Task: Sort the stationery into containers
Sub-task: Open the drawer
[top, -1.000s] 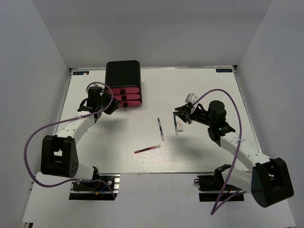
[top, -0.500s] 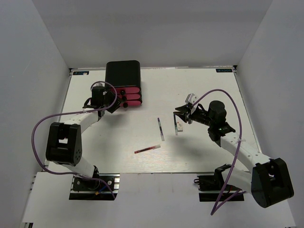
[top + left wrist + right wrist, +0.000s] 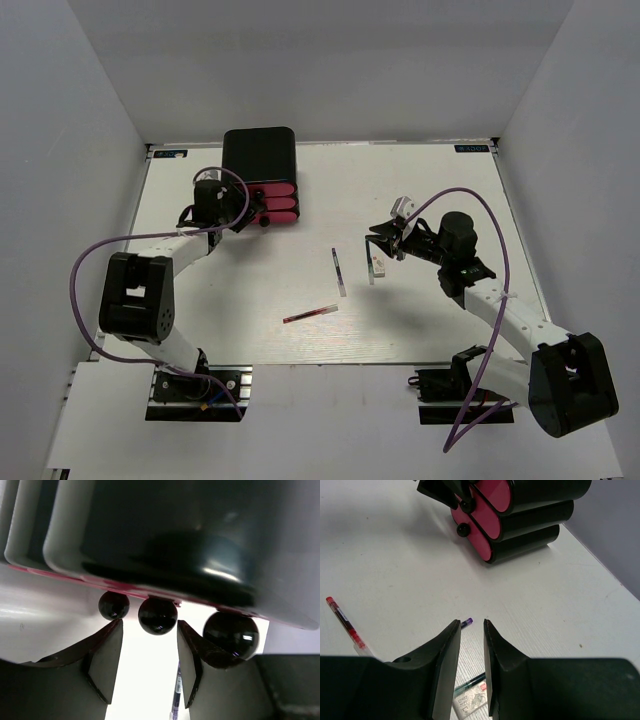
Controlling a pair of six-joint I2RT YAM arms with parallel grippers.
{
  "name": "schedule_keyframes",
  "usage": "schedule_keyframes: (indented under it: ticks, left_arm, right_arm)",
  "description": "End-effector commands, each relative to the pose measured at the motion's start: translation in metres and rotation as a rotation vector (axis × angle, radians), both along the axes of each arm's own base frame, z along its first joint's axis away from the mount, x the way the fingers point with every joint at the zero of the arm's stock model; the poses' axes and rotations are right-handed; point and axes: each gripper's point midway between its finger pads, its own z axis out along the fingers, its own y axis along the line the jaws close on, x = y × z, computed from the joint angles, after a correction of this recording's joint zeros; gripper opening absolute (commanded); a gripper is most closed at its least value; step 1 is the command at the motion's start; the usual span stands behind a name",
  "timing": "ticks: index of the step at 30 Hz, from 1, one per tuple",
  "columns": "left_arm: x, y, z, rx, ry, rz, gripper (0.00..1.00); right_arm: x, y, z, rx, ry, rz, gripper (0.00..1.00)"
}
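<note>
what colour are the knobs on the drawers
Glossy black knobs, set against pink-red drawer fronts. They show best in the left wrist view.

Those knobs [image 3: 157, 615] are black and polished like glass beads, each throwing back a bright glint. The black box [image 3: 545, 492] is smooth plastic too, with a soft sheen along its rounded lobes. The drawers [image 3: 492, 500] have pink-red plastic fronts, slick and even, only mildly shiny. The left gripper [image 3: 148, 650] is dull dark plastic with no shine at all, and the right gripper [image 3: 471, 630] is the same flat matt black. The table [image 3: 560, 610] is white and matt, with faint grain lines running through it. The red pen [image 3: 342, 620] has a see-through plastic barrel. The small white block [image 3: 470, 702] wears a printed wrapper; paper or film, can't tell. The walls [image 3: 90, 90] are pale, matt and plain.
</note>
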Motion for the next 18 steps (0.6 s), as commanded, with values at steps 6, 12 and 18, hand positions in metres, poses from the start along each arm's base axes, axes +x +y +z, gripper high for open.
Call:
schedule_keyframes:
  ticks: [6,12,18]
  left_arm:
    - [0.009,-0.005,0.007,-0.005,-0.048,-0.023,0.57]
    - [0.012,-0.004,0.003,-0.008,-0.048,-0.011,0.51]
    - [0.014,-0.004,0.0,-0.008,-0.048,-0.011,0.36]
  right_arm:
    - [0.002,-0.003,0.004,0.002,-0.026,-0.011,0.31]
    - [0.003,-0.003,0.003,0.003,-0.025,-0.013,0.31]
    - [0.001,-0.002,0.003,0.001,-0.023,-0.008,0.31]
